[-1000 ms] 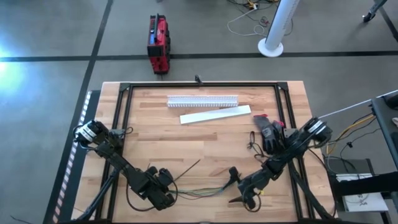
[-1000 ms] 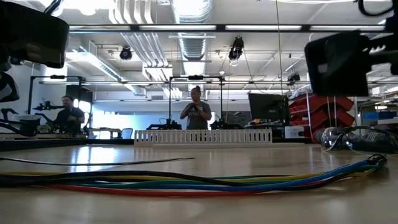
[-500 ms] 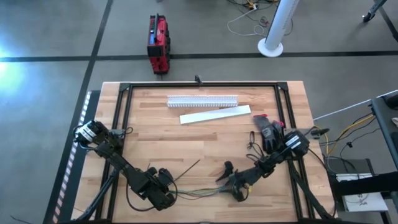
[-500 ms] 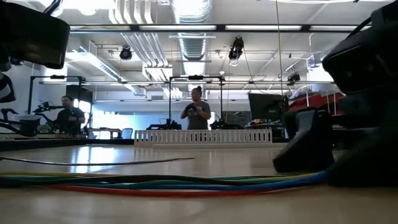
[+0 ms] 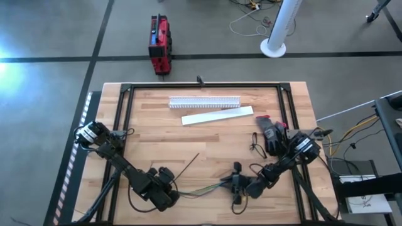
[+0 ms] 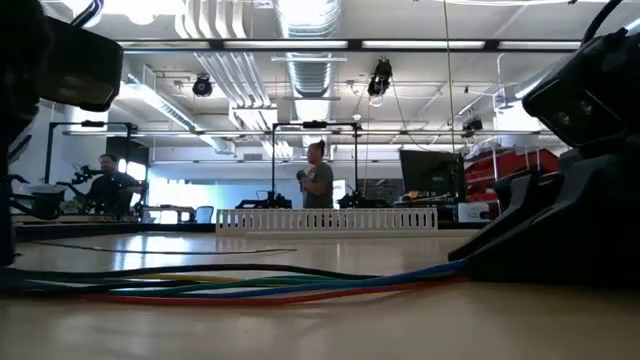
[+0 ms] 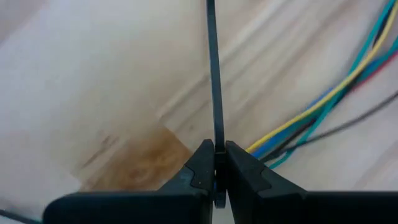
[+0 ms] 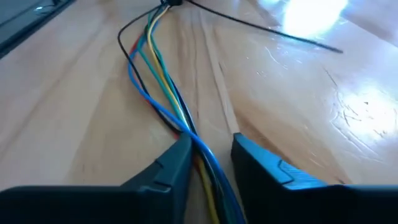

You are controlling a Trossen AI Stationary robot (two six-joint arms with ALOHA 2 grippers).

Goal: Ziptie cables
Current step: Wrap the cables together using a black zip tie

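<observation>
Cables [image 5: 200, 189] lie along the table's [image 5: 207, 141] near edge, between both grippers. Left gripper [image 7: 216, 167] — clamped on a black ziptie [image 7: 212, 74]. Right gripper [image 8: 208, 151] — fingers narrowly apart, straddling the cables' end, low on the wood.

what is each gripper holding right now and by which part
Left gripper: thin black zip tie, pinched at one end. Right gripper: open, straddling the bundle of coloured cables, not gripping.

zip tie [image 7: 212, 74] cut off by frame edge, cables [image 8: 163, 93] partly hidden behind right tool [image 8: 208, 163]
</observation>
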